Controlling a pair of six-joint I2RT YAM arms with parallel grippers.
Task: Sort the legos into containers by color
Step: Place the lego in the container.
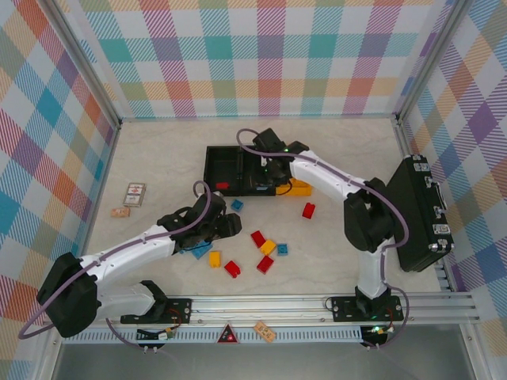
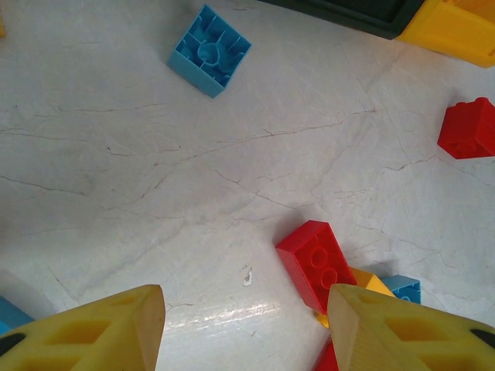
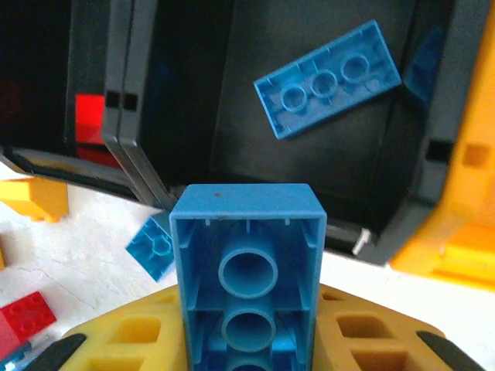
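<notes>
Sorting scene: we see two arms over a pale marbled worktop.
Right tool: clamped on a blue brick with its hollow underside facing the wrist camera, held close over the near rim of the middle black bin.
Middle black bin: a flat blue brick lies inside.
Left black bin: a red brick shows within.
Yellow bin: joined at the right end of the row; we cannot tell its contents.
Left tool: fingers partly open, gripping nothing, over bare worktop just beside a loose red brick.
Loose legos: red, yellow and blue pieces scattered on the worktop between the arms, in front of the bins.
Black case: at the worktop's right edge.
</notes>
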